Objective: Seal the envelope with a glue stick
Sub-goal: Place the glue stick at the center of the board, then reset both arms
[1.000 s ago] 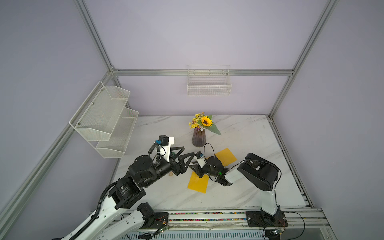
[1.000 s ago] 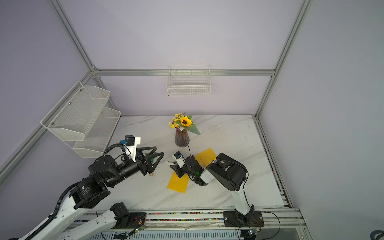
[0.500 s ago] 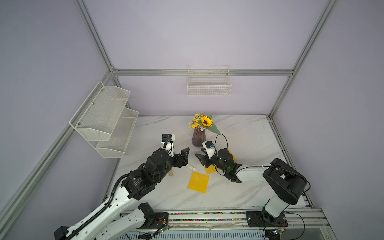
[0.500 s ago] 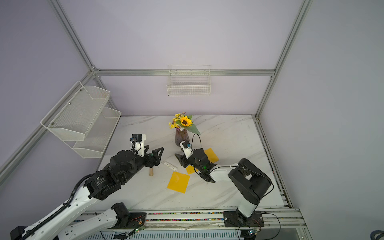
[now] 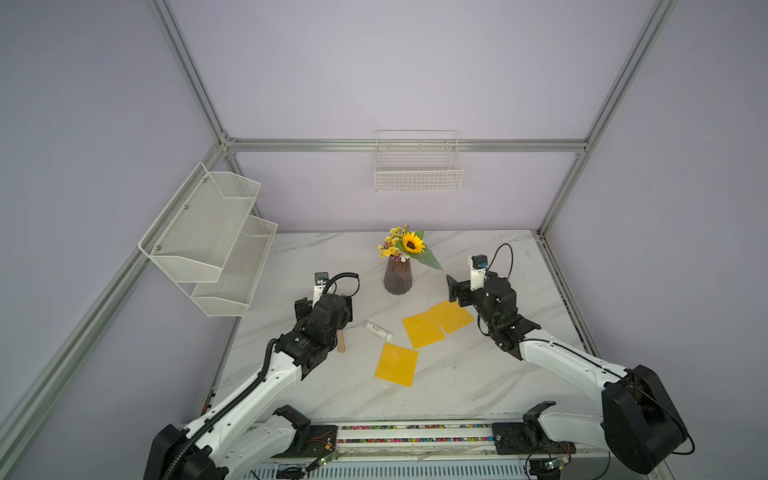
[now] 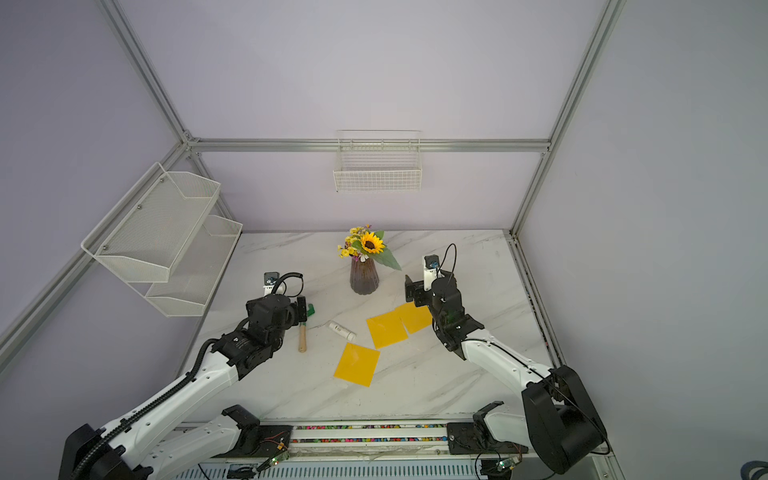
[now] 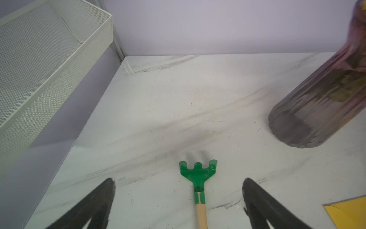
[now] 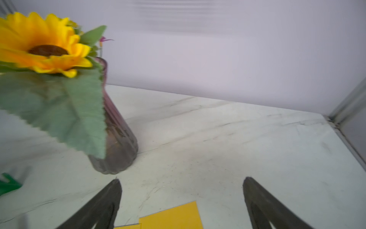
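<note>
Jaws both standing wide, empty; L gripper (image 7: 178, 184) & R gripper (image 8: 182, 183) backing apart from centre, glue stick (image 5: 378, 331) lying loose by yellow envelopes (image 5: 422, 329), so sealing prob. wrapping up.

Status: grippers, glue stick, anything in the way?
Left gripper open, right gripper open, both empty. Glue stick lying on table, ungripped. Rake beside it, not blocking.

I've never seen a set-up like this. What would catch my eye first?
Probably the sunflower in its dark vase, standing toward the back of the marble table. Next, three bright yellow envelopes lying flat in front of it, a small white glue stick beside them. Two black-and-white robot arms flank them, the left gripper and right gripper both open, holding nothing.
</note>
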You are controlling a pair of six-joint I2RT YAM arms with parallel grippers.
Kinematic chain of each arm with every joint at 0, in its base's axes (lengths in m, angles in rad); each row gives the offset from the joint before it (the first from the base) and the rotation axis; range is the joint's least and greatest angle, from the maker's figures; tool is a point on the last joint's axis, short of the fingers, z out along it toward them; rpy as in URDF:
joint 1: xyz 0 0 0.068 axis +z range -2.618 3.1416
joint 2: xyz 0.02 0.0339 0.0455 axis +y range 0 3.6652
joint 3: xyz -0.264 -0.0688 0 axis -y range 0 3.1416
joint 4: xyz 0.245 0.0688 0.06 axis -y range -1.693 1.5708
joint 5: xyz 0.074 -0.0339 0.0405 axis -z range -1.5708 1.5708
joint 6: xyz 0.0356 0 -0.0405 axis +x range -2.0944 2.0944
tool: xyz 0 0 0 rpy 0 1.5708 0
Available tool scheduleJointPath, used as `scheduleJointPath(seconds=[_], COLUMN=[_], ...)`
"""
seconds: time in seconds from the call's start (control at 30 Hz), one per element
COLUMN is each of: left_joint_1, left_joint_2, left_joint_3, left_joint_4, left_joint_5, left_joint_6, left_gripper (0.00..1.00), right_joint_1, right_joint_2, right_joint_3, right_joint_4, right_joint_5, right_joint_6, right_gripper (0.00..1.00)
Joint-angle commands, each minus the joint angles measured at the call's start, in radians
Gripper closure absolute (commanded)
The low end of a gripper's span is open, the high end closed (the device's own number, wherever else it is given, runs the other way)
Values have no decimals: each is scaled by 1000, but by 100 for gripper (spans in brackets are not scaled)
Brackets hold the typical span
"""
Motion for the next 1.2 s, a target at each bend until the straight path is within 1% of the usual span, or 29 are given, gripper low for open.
scheduleJointPath(seconds=[0.0, 0.1, 0.13, 0.2, 0.27, 0.37, 0.4, 0.43, 0.5, 0.53, 0.6, 0.67, 0.77, 0.83, 0.87, 0.9, 0.93, 0.97, 1.03, 1.17], left_joint_1=[56, 123, 139, 181, 242, 303, 308, 322, 349, 361, 393, 408, 451, 466, 476, 478, 478, 478, 479, 479], left_joint_2=[58, 111, 133, 180, 233, 300, 307, 322, 368, 379, 453, 503, 507, 510, 516, 533, 551, 557, 538, 545], left_joint_3=[-60, -138, -151, -190, -223, -276, -269, -273, -284, -280, -261, -241, -218, -228, -241, -267, -290, -289, -263, -281], left_joint_4=[204, 366, 406, 542, 654, 858, 872, 913, 1037, 1067, 1092, 1100, 1041, 1055, 1075, 1140, 1212, 1220, 1130, 1183], left_joint_5=[-73, -69, -77, -60, 5, 98, 110, 153, 216, 251, 319, 334, 397, 443, 482, 497, 502, 502, 497, 499], left_joint_6=[115, 167, 191, 242, 248, 284, 293, 310, 339, 344, 323, 318, 279, 273, 271, 281, 287, 291, 277, 286], left_gripper=[0, 0, 0, 0, 0, 0, 0, 0, 0, 0, 0, 0, 0, 0, 0, 0, 0, 0, 0, 0], right_joint_1=[-70, -139, -159, -198, -229, -253, -261, -271, -277, -281, -293, -311, -329, -329, -330, -333, -333, -334, -335, -334], right_joint_2=[15, 56, 73, 103, 164, 237, 253, 275, 313, 330, 372, 426, 500, 530, 521, 523, 524, 522, 519, 520], right_joint_3=[-31, -71, -91, -139, -189, -238, -244, -248, -239, -239, -228, -220, -210, -207, -203, -200, -199, -199, -204, -204], right_joint_4=[-75, -5, 33, 135, 255, 411, 441, 478, 530, 559, 604, 641, 688, 725, 689, 685, 689, 686, 698, 695], right_joint_5=[142, 173, 177, 170, 150, 120, 108, 90, 61, 53, 17, -24, -57, -65, -67, -72, -72, -73, -68, -70], right_joint_6=[-33, -56, -54, -35, -22, -12, -2, 0, 3, -2, -1, 8, 16, 14, 27, 21, 18, 22, 13, 16], right_gripper=[3, 3, 3, 3, 3, 3, 3, 3, 3, 3, 3, 3, 3, 3, 3, 3, 3, 3, 3, 3])
